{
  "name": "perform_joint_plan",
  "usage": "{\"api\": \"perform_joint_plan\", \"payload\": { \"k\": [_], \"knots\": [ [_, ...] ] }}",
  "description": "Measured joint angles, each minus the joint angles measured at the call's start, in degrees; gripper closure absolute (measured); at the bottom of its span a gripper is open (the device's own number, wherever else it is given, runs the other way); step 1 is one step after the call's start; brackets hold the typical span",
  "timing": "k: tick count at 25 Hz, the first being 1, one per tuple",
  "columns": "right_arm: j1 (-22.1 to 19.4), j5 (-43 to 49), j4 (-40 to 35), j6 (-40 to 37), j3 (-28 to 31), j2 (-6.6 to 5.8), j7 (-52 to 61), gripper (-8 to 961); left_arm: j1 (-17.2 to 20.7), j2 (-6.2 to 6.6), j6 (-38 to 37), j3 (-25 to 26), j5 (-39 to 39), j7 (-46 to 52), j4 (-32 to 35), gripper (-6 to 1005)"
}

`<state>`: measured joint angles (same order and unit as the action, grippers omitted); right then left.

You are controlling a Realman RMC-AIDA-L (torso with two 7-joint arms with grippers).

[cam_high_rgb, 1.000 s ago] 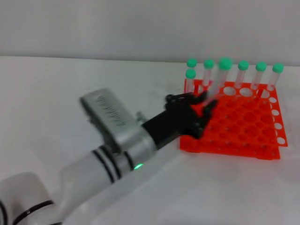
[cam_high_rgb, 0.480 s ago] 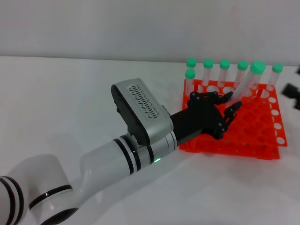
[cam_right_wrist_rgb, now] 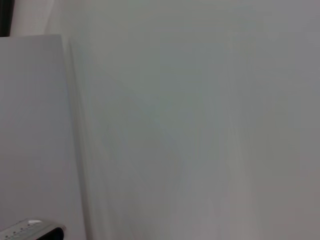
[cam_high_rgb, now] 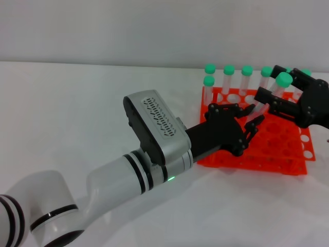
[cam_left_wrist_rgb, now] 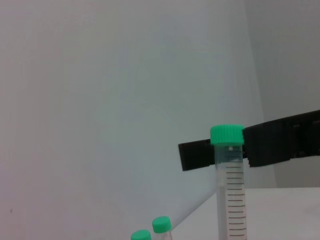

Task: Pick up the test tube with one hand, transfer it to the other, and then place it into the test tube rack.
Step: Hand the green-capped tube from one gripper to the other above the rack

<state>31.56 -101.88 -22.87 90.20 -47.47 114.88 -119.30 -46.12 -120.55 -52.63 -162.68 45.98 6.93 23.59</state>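
Currently the test tube (cam_high_rgb: 271, 94) leans cap-up, toward the right

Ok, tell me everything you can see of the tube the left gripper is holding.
The tube is slim, clear plastic with a green screw cap and printed graduation marks. The left gripper grips its lower part above the orange-red rack, so it tilts with the cap up and toward the right. The right gripper has its open fingers on either side of the cap end; contact is unclear.
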Motion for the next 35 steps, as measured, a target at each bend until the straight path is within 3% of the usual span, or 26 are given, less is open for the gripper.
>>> {"api": "perform_joint_plan", "payload": {
  "k": [9,17,22,28,35],
  "knots": [
    [0.64,0.60,-0.09,-1.37,-0.41,-0.52,3.04,184,0.13,0.14,0.00,-0.06,-0.11,-0.15,0.01,806],
    [-0.13,0.41,-0.20,-0.91,-0.37,-0.48,1.80,429,0.25,0.14,-0.03,-0.13,-0.19,-0.17,0.05,806],
    [-0.20,0.60,-0.24,-0.45,-0.59,-0.27,1.29,638,0.33,0.00,0.06,-0.18,-0.22,-0.21,-0.16,806],
    [-0.21,0.74,-0.26,-0.38,-0.70,-0.19,1.26,705,0.31,-0.06,1.06,0.00,-0.16,-0.23,-0.45,805],
    [-0.23,0.64,-0.34,-0.04,-0.68,-0.19,1.29,704,1.14,-0.09,1.68,0.83,0.34,-0.22,-0.66,805]
  ]
}}
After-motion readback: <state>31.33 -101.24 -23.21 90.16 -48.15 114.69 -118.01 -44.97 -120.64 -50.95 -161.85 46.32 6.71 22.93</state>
